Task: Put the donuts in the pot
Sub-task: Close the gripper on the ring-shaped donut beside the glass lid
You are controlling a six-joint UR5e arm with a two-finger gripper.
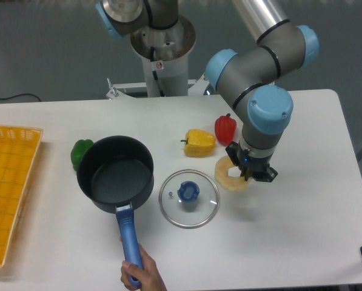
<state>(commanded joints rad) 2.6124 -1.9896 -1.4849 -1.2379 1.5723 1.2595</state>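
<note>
The donut [228, 175], a pale yellow-beige ring, is right of the glass lid and looks tilted, a little off the table. My gripper [250, 167] points down over the donut's right side and is shut on its rim. The pot [115, 173], dark grey with a long blue handle [129, 236], stands empty at the left centre of the table, well left of the gripper.
A glass lid with a blue knob [188, 196] lies between the pot and the donut. A yellow pepper [199, 142] and a red pepper [225, 128] lie behind the donut, and a green pepper [79, 152] behind the pot. A yellow basket [11, 188] is at the left edge. A hand [145, 276] grips the pot handle.
</note>
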